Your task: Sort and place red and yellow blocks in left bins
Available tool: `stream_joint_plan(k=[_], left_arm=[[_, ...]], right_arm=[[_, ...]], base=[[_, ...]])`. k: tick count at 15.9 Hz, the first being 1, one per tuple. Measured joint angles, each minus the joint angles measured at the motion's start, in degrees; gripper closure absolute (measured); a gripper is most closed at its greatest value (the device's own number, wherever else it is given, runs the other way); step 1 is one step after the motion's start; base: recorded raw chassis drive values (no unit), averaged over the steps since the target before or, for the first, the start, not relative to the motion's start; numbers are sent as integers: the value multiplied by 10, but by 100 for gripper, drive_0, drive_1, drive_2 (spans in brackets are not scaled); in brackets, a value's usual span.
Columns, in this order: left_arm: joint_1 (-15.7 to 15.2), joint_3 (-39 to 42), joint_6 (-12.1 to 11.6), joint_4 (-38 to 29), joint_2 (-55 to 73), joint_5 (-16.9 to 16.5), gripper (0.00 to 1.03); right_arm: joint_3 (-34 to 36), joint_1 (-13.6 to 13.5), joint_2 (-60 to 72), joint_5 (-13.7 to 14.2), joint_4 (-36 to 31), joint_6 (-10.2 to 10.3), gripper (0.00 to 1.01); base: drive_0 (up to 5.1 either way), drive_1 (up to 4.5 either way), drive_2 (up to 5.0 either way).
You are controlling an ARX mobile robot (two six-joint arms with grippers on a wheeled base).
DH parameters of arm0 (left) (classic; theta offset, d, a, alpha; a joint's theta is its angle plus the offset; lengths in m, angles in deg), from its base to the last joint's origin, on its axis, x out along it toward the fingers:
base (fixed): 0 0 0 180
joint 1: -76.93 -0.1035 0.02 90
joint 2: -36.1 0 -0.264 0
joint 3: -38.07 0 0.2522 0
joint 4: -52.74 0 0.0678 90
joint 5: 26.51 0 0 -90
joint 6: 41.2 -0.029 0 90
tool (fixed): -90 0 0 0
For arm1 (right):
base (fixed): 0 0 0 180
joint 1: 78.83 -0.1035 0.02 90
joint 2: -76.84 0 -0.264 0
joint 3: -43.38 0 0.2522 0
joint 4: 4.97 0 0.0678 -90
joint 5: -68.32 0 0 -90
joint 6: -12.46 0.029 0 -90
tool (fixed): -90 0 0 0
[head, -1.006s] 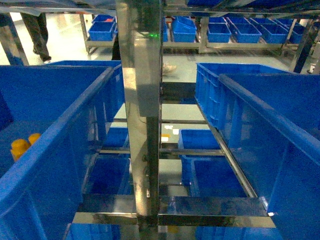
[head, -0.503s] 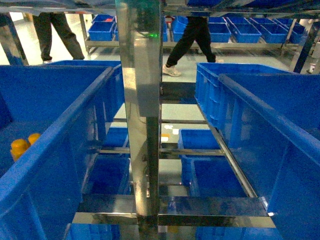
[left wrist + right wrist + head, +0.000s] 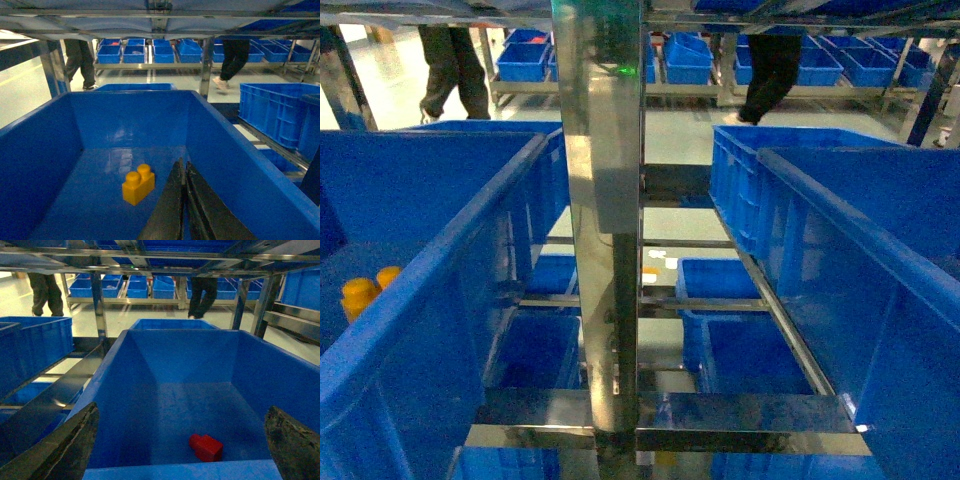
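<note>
Your left gripper [image 3: 184,172]: pressed together over yellow block [image 3: 138,183] in left bin [image 3: 45,145] | right gripper [image 3: 182,432]: spread above red block [image 3: 205,447] | steel post [image 3: 605,200] centre.

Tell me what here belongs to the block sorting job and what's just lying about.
Job: yellow block in the left bin; red block in the right bin.
Not the job: steel rack post, far-shelf bins, two people walking.

Glossy plastic yellow brick [image 3: 138,184]; smooth blue plastic bin [image 3: 45,130]; shiny metal rack post [image 3: 603,200].
</note>
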State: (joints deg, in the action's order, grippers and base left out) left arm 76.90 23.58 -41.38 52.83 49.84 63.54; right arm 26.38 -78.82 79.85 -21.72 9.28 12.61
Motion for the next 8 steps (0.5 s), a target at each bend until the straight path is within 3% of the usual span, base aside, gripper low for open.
stream_joint_plan(k=[4, 6, 8], left_arm=[[0, 0, 0, 38, -39, 0, 101], [0, 0, 0, 146, -126, 1, 101], [0, 0, 0, 144, -131, 2, 101]], right_arm=[[0, 0, 0, 0, 0, 0, 3], [0, 0, 0, 0, 0, 0, 3], [0, 0, -1, 0, 1, 0, 3]], base=[[0, 0, 0], [0, 0, 0], [0, 0, 0]])
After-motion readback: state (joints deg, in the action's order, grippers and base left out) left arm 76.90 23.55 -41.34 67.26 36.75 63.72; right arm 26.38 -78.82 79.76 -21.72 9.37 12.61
